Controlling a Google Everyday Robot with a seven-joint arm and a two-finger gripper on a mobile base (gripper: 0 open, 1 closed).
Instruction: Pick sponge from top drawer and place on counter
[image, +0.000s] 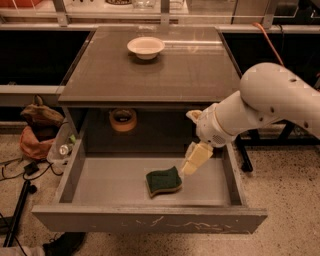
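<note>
My gripper (194, 161) hangs low in the top drawer (125, 180), spread wide open, and the sponge (163, 181) lies flat just beside it at eight o'clock, possibly touching, long axis nine-to-three.

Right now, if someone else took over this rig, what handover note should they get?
Gripper: low inside the open top drawer, close to the right edge of the sponge; whether it touches is not clear.
Sponge: lies flat on the drawer floor, green face up, near the front middle.
Counter: has a white bowl toward the back.
Done: drawer is open, gripper is at the sponge.
Left: grasp the sponge, lift it out, set it on the counter.
</note>
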